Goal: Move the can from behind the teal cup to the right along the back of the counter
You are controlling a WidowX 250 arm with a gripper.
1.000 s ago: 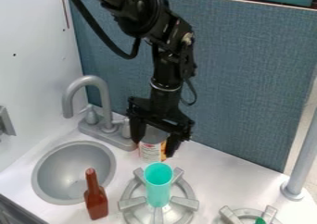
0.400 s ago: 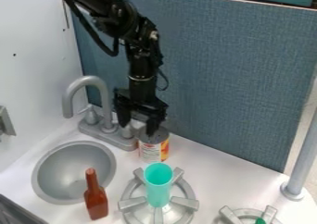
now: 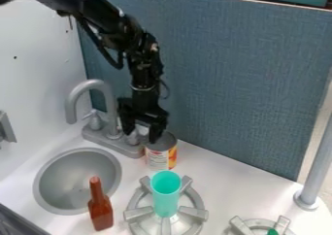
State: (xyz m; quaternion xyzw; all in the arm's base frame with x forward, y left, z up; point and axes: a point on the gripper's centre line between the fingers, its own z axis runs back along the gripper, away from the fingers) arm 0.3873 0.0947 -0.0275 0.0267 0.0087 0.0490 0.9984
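1. As the black two-finger gripper [image 3: 141, 132] hangs over the counter [image 3: 217, 180], behind and to the right of the sink basin [image 3: 76, 181] in the view, its fingers stand spread with nothing pinched between them.
2. A labeled tin can [image 3: 159, 157] stands upright behind and to the right of the basin, its gray top partly behind one fingertip; whether the two touch cannot be told.
3. Likely stiff and hard to crush, the can appears smooth enough to slip under a light or crooked pinch. Its weight is uncertain: light if hollow, noticeably heavier if full.
4. The soundest hold looks to be across its full width, just below the rim, one finger down each side and level with the other; its girth probably leaves little room to spare.
5. Nearby, a gray faucet [image 3: 110, 108] rises behind the basin, its handle crowding the can's side, while a turquoise cup [image 3: 166, 195] stands upright to the basin's right.
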